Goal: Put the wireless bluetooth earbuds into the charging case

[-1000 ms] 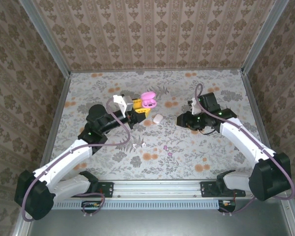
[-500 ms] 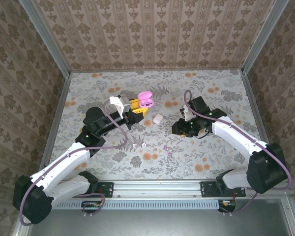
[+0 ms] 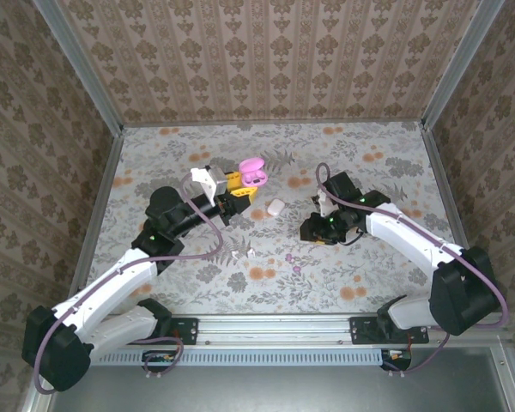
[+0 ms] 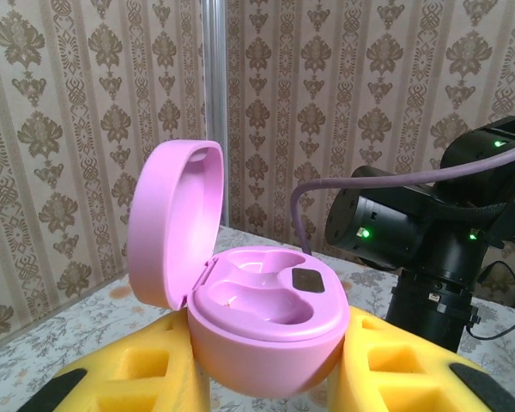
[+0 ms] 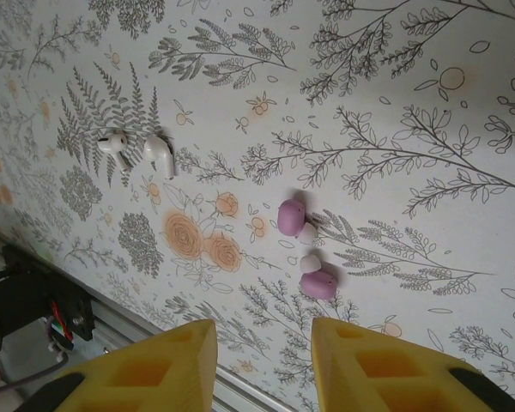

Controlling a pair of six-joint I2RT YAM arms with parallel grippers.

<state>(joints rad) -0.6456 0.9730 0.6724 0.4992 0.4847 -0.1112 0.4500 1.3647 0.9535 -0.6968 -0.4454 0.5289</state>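
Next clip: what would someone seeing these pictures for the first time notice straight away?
First, the open pink earbud case, lid up and no earbuds in it, pinched in the left hand and held off the surface. Next, the two pink earbuds lying side by side on the floral tabletop, just ahead of the right hand, whose jaws stand apart with nothing between them.

readable text: none | labels/brands: none legible | numbers/signs: none legible in any view
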